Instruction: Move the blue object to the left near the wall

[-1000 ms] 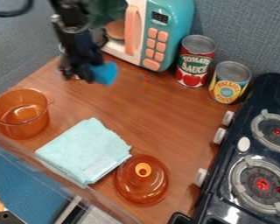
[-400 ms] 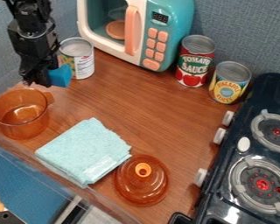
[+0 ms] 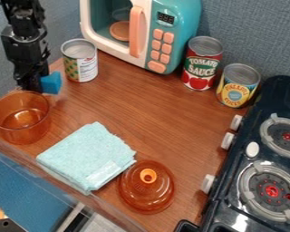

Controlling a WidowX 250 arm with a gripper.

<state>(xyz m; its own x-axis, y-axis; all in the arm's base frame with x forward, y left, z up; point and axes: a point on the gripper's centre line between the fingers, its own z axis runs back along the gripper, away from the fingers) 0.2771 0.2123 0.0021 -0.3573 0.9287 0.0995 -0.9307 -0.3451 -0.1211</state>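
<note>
One blue block (image 3: 51,84) is grasped by the hand (image 3: 36,85), jutting toward the table (image 3: 135,102), opposite the nearby wall (image 3: 1,74).

Blue block (image 3: 51,83); amber pot (image 3: 20,124); aqua cloth (image 3: 87,156); leftmost can (image 3: 81,63) perhaps green-yellow checked.

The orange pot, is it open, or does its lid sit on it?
Open: you can see down into the orange pot, and the orange lid lies apart, on the counter beside the cloth.
</note>
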